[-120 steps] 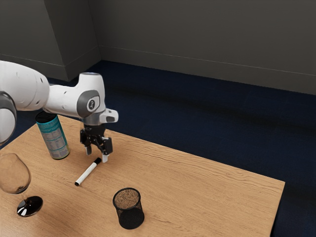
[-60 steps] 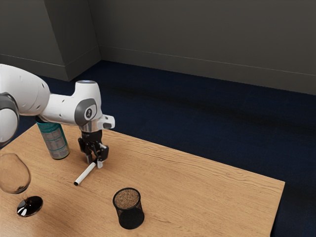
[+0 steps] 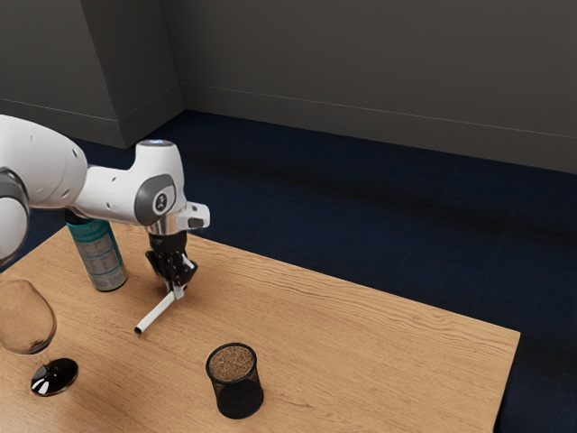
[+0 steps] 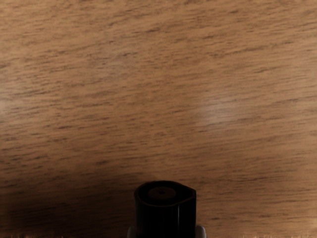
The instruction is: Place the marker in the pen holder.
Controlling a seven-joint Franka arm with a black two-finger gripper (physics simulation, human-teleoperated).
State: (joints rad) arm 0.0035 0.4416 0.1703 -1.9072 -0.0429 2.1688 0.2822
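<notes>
Fingers point(image 3: 178, 292) are clamping the marker point(image 3: 156, 312) near its dark cap point(image 4: 166, 218), one on each side, with the cap's end projecting beyond them in the wrist view. The marker's pale barrel is slanting down from the grip toward the exterior view's lower left; whether its far end is touching the wood, the pictures are not settling. The gripper point(image 3: 175, 290) is pointing downward, low over the table point(image 3: 361, 361), with the arm point(image 3: 113, 194) reaching in above it from the exterior view's left. The step in hand is, by judgement, the pick-up: the marker is sitting in the grip but well apart from the pen holder point(image 3: 239, 397), which is standing upright toward the exterior view's bottom. The next move is calling for a straight lift to above the rim, then a carry to the holder, with the barrel being turned nearer to vertical before release. Because the grip is lying at one end, the long free part may be swinging or catching the rim. Farther out, a teal canister point(image 3: 99, 257) is standing to the left of the gripper, and a wine glass point(image 3: 54, 377) is standing nearer the exterior view's lower left corner.
</notes>
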